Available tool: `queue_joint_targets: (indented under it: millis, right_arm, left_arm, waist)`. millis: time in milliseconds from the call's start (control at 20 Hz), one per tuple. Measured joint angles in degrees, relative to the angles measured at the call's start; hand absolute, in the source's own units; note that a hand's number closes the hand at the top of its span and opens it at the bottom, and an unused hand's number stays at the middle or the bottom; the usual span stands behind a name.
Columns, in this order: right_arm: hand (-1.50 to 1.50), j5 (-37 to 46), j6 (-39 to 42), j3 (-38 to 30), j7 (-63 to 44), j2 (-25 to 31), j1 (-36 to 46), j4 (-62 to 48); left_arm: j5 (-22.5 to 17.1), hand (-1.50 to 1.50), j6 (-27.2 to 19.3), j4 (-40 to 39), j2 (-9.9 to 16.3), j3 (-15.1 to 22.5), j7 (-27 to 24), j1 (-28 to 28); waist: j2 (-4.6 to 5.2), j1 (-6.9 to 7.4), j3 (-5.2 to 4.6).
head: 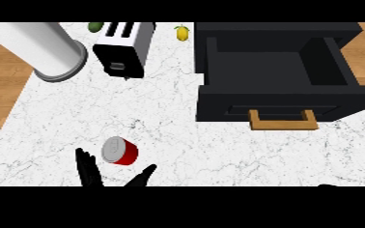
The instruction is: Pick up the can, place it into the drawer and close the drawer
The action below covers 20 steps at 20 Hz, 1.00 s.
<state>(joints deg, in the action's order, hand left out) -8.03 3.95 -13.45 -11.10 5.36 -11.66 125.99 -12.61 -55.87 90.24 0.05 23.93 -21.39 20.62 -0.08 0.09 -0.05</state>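
Can [119, 151] is red with a silver lid, standing upright on the white marble counter [178, 140] near its front edge, left of centre, lid facing up. Left hand [91, 170] sits right at it, fingers straight and spread, thumb out to the right. It brackets the can from below but isn't curled round it; can't tell if anything touches.

Right hand: only a dark sliver at the bottom right edge [329, 186], finger state can't be told.

Handling guess: rigid thin metal, light, smooth and slick, and being round it'll likely roll if knocked over. Best hold is across the cylinder wall mid-body, fingers one side, thumb opposite, not on the lid rim.

Drawer [274, 72]: matte black box, pulled open, well right and back of the can, boxy cavity, tan wooden U-handle [283, 121] on the front.

Also back there: steel toaster [125, 48], white cylinder on a grey base [46, 48], yellow fruit [182, 32], green one [95, 27].
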Motion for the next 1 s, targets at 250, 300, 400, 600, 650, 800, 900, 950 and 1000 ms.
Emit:
queue_joint_targets:
  millis: [250,300,400,600,650,800,900,950,1000]
  right_arm:
    - [-1.5,0.7,-0.1,-0.7,-1.9,0.4,1.4,0.3]
    - [-1.5,0.8,-0.3,-0.6,-2.7,0.4,1.7,1.0]
    - [-1.5,0.4,0.0,-0.9,-4.1,0.6,1.4,2.4]
    - [-1.5,0.0,0.5,-1.8,-4.3,0.5,1.7,2.3]
    - [-1.5,-0.5,1.0,-2.6,-4.3,0.8,1.6,2.3]
    - [-1.5,-0.1,1.0,-2.4,-4.5,0.3,2.2,2.3]
    - [-1.5,0.4,1.1,-2.2,-4.8,0.4,3.1,1.6]
    - [-1.5,-0.1,1.3,-2.8,-5.2,0.7,3.4,1.8]
    - [-1.5,0.1,1.5,-2.6,-4.5,0.2,2.9,1.8]
  left_arm:
    - [-7.3,-1.5,3.7,-7.8,0.0,-3.7,-6.6,-3.1]
    - [-8.5,-1.5,4.5,-9.3,0.0,-4.7,-7.6,-4.2]
    - [-10.6,-1.5,5.9,-12.0,0.0,-6.5,-9.4,-5.2]
    - [-17.1,-1.5,8.0,-19.0,0.0,-7.9,-15.1,-8.2]
    - [-17.2,-1.5,8.5,-18.8,0.1,-8.3,-15.5,-7.6]
    - [-17.6,-1.5,10.9,-21.7,0.4,-10.8,-16.1,-9.2]
    - [-18.8,-1.5,11.9,-24.6,0.2,-11.5,-17.7,-11.1]
    - [-19.9,-1.5,12.6,-26.3,0.2,-11.6,-19.0,-11.9]
    - [-19.8,-1.5,13.0,-26.2,0.5,-12.1,-18.8,-12.1]
  waist:
    - [0.03,-0.05,0.0]
    - [0.05,-0.07,0.02]
    - [0.04,-0.11,0.02]
    - [0.05,-0.15,0.02]
    - [0.05,-0.14,0.01]
    - [0.06,-0.15,0.03]
    - [0.07,-0.15,0.04]
    - [0.07,-0.16,0.03]
    - [0.06,-0.17,0.02]
